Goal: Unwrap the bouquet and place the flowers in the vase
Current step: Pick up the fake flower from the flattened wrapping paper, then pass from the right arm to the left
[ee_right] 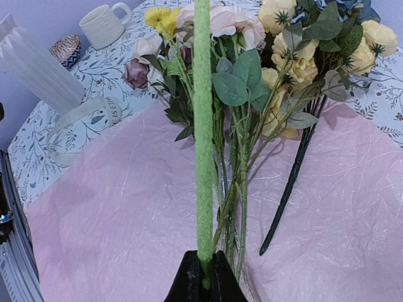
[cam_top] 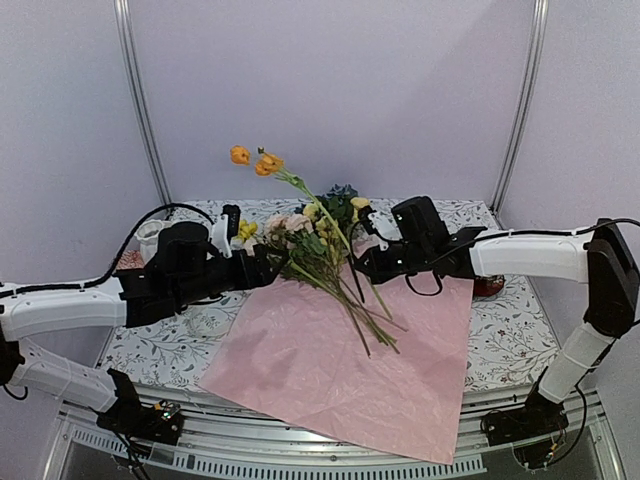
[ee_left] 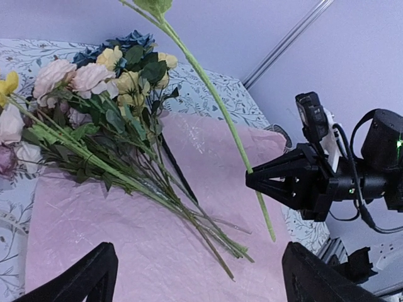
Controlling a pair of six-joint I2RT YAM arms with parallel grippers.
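Pale pink crinkled paper (cam_top: 340,380); green-stemmed flowers (ee_left: 119,82) in yellow, orange, pink, blue; white tabletop (cam_top: 500,330) with grey leaf print; white ridged vase (ee_right: 34,63).

Two matching machines: the left arm (cam_top: 60,308) wore smooth white tube shells with chunky black joint housings, and the right arm (cam_top: 525,254) was the same, white links capped in black at the elbow. A thin black cable (cam_top: 135,230) arced off the left one, and a second cable (cam_top: 430,292) looped under the right wrist. Both bases (cam_top: 140,418) were black blocks. The left gripper (ee_left: 200,251) showed matt black wedge fingers (ee_left: 88,277). The right gripper (ee_left: 250,178) was black, angular and tapered, with a small green light (ee_left: 398,143) behind it.
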